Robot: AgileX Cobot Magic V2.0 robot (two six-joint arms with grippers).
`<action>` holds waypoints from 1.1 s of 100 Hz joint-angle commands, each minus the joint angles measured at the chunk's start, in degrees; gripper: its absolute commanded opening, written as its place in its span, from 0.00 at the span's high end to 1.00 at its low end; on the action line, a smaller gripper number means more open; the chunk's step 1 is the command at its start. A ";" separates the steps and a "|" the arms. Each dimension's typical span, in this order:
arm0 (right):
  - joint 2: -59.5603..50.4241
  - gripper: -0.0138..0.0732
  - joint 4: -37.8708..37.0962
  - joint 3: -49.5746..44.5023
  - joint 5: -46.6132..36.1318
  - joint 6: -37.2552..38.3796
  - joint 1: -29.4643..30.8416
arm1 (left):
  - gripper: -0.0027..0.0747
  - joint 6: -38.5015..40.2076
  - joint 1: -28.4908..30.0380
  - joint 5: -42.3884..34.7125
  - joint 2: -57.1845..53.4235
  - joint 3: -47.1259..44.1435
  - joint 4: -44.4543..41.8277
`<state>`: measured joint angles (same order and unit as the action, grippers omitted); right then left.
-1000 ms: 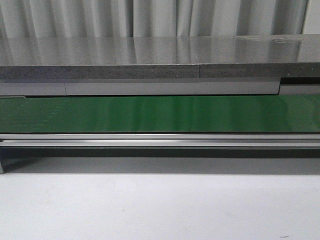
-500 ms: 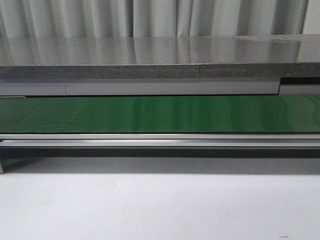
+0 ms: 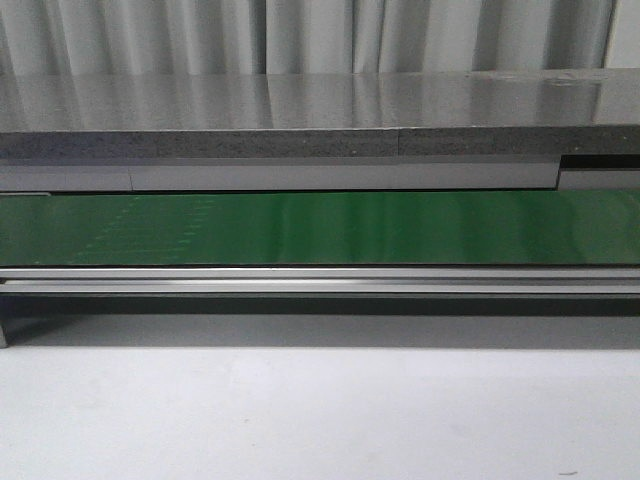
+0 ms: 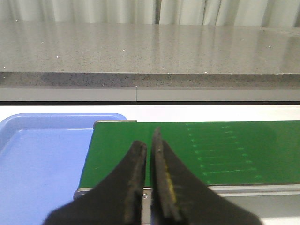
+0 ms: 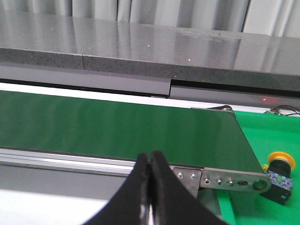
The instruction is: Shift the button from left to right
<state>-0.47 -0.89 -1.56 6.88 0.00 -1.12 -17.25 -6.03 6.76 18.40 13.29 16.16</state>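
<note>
The button (image 5: pixel 279 168), with a yellow cap on a black body, lies tilted on a green surface just past the right end of the green conveyor belt (image 5: pixel 117 129). It shows only in the right wrist view. My right gripper (image 5: pixel 150 155) is shut and empty, in front of the belt's near rail and left of the button. My left gripper (image 4: pixel 149 140) is shut and empty, in front of the belt's left end (image 4: pixel 122 140). Neither gripper shows in the front view, where the belt (image 3: pixel 320 228) carries nothing.
A blue tray (image 4: pixel 42 154) with nothing in it sits beside the belt's left end. A grey stone counter (image 3: pixel 320 115) runs behind the belt. A metal rail (image 3: pixel 320 280) edges the belt's near side. White tabletop (image 3: pixel 320 410) lies in front.
Faint light marks on the belt have shifted to the right in the front view. My right gripper has moved down.
</note>
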 commanded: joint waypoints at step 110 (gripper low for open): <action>-1.04 0.92 -0.58 -0.14 -4.36 0.00 0.14 | 0.96 0.06 -0.44 -4.62 0.35 1.62 0.49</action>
<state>-0.47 -0.89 -1.65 6.88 0.00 -1.12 -17.25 -6.03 6.76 18.40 13.29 16.16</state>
